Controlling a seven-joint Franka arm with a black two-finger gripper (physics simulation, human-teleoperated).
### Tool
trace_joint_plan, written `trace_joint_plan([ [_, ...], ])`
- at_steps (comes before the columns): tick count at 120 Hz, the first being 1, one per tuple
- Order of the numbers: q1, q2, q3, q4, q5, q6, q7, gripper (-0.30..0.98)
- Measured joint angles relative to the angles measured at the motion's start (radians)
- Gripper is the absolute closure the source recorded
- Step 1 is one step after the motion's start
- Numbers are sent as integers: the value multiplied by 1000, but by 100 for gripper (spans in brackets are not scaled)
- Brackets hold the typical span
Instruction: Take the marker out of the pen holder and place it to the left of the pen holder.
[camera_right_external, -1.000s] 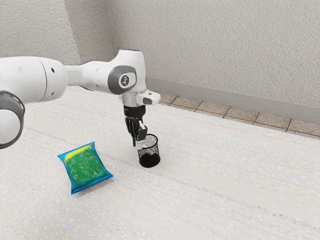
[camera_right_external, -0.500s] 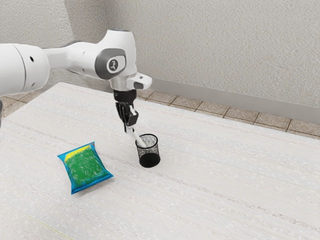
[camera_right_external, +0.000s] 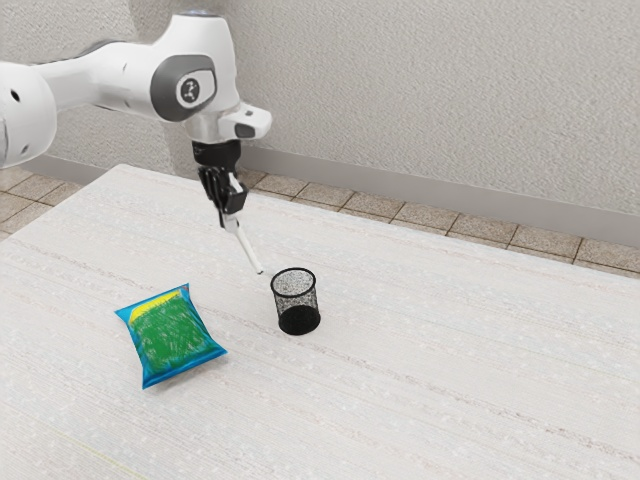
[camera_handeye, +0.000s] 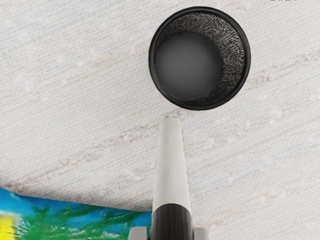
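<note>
the taking-out half looks done: the slim white marker with a black end (camera_right_external: 246, 248) is clear of the round black mesh pen holder (camera_right_external: 298, 318), aslant in the air beside it, its tip towards the rim. the black two-finger gripper (camera_right_external: 230, 221) has its fingers (camera_handeye: 138, 233) clamped on the marker's black end, one on each side. left to do: bring it over the spot left of the holder, lower it to the pale streaked table (camera_right_external: 420, 390) and let go. the blue, green and yellow bag (camera_right_external: 172, 338) lies near, so the marker could land on it, or its tip clip the rim
</note>
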Motion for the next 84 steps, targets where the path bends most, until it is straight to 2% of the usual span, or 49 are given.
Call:
trace_joint_plan([
  [19, 11, 166, 50, 121, -2, -2, 7, 79],
  [45, 85, 320, 48, 208, -30, -2, 48, 78],
  [67, 95, 336, 49, 216, -54, -9, 87, 38],
  [84, 91, 309, 47, 208, -61, -12, 109, 20],
])
